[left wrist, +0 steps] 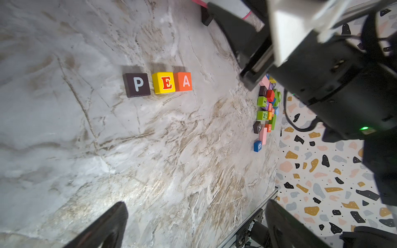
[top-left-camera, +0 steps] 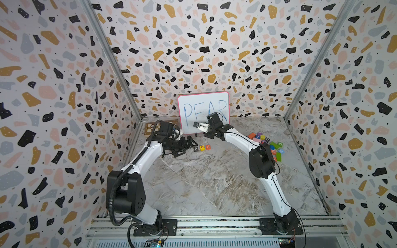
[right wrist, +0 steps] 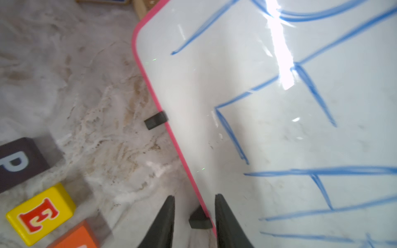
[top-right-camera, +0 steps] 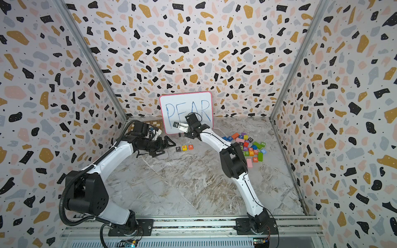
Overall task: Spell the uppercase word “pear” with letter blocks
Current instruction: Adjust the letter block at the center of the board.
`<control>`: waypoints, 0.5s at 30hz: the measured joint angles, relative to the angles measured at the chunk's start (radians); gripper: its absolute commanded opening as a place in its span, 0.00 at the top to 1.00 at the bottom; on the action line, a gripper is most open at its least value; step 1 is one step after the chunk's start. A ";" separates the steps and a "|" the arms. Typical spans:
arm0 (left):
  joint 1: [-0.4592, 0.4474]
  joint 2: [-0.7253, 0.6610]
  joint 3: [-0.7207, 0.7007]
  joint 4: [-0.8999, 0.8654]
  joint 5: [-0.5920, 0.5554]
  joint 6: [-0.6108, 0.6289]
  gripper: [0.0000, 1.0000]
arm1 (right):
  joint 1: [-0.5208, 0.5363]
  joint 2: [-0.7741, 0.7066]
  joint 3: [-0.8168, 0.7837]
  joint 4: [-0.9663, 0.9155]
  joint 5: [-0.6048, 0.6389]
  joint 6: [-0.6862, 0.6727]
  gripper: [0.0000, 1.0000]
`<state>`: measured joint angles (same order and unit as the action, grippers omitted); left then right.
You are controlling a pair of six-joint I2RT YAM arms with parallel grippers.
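Three letter blocks stand in a row on the marble table: black P (top-left-camera: 196, 148), yellow E (top-left-camera: 202, 147) and orange A (top-left-camera: 208, 146), with E and A touching. The orange-red R block (top-right-camera: 255, 159) lies in the pile at the right, by the right arm's elbow. My left gripper (left wrist: 193, 214) hovers open and empty just left of the row. My right gripper (right wrist: 194, 196) is behind the row at the whiteboard's lower edge. Its fingers (right wrist: 165, 221) are a narrow gap apart and hold nothing; one of the board's black feet shows beyond them.
The pink-framed whiteboard (top-left-camera: 203, 107) with PEAR in blue leans on the back wall. A pile of other coloured blocks (top-left-camera: 266, 141) lies at the right. A chequered board (top-left-camera: 148, 126) lies at the back left, behind the left arm.
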<state>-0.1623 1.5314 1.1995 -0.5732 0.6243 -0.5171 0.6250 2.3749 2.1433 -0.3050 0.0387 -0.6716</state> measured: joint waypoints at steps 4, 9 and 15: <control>-0.016 -0.028 -0.002 0.001 -0.009 0.000 0.01 | -0.062 -0.101 -0.023 0.011 0.002 0.132 0.76; -0.063 -0.057 -0.006 0.010 -0.027 0.000 0.01 | -0.185 -0.198 -0.033 -0.003 -0.003 0.357 0.75; -0.132 -0.087 -0.049 0.041 -0.050 -0.008 0.01 | -0.353 -0.283 -0.141 -0.064 0.002 0.580 0.75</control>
<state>-0.2947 1.4441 1.1507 -0.5320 0.5743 -0.5255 0.2718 2.0914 2.0026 -0.3687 0.0406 -0.0914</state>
